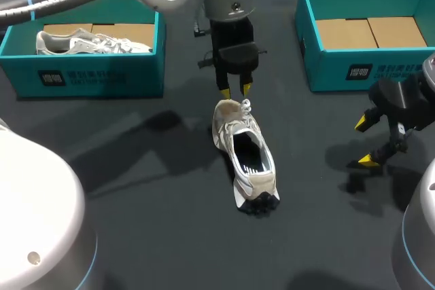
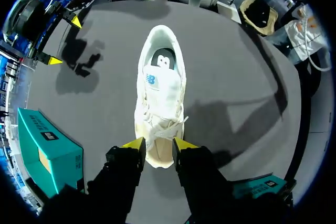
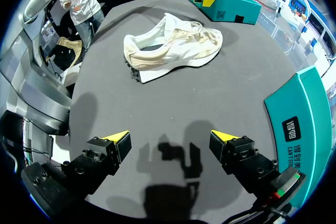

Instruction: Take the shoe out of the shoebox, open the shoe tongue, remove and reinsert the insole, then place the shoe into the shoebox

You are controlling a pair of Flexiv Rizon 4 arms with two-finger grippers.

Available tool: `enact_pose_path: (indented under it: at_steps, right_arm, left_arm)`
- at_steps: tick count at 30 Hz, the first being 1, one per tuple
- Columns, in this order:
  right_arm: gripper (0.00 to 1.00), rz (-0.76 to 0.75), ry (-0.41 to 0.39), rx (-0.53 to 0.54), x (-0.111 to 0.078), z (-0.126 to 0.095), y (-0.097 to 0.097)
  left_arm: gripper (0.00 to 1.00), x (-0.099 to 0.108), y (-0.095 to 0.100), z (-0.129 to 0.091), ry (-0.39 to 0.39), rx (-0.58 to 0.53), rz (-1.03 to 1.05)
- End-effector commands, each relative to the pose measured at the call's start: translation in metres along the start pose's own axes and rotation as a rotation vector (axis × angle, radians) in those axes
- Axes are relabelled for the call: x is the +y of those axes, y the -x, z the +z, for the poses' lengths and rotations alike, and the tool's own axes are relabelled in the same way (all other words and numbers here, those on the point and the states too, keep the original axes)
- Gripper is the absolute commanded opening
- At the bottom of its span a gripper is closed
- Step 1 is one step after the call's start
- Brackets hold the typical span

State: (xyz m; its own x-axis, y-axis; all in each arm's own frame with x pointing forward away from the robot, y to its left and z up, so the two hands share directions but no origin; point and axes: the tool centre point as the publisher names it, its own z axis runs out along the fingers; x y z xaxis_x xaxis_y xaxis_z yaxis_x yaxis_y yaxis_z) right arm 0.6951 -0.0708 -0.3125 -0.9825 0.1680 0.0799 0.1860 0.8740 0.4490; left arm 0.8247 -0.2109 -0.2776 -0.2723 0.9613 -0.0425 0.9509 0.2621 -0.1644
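A white sneaker (image 1: 245, 147) lies on the dark table at the middle, toe toward the back, heel toward the front, its opening facing up. My left gripper (image 1: 234, 90) comes down at the toe; in the left wrist view its two fingers (image 2: 134, 144) are closing above the toe of the sneaker (image 2: 160, 93). My right gripper (image 1: 367, 142) hangs open over bare table to the right, well away from the sneaker (image 3: 173, 48), with nothing in the right gripper (image 3: 169, 140). An empty teal shoebox (image 1: 367, 66) stands at the back right.
A second teal shoebox (image 1: 88, 73) at the back left holds another white sneaker (image 1: 88, 42). Bare table lies around and in front of the shoe. My left arm crosses over the back of the table.
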Motion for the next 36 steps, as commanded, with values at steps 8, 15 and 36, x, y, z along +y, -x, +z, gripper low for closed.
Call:
enact_pose_path:
  at_steps: [8,15,36]
  right_arm:
    - [1.0,0.0,-0.001,-0.002,0.0,0.0,-0.002]
    - [1.0,0.0,-0.001,-0.002,0.0,0.0,-0.002]
    - [1.0,0.0,-0.001,-0.002,0.0,0.0,-0.002]
  left_arm:
    - [0.33,-0.024,-0.002,0.004,-0.039,-0.003,0.045]
    - [0.33,-0.047,-0.001,0.033,-0.077,0.009,0.062]
    - [0.33,-0.073,-0.016,0.041,-0.099,-0.063,0.097]
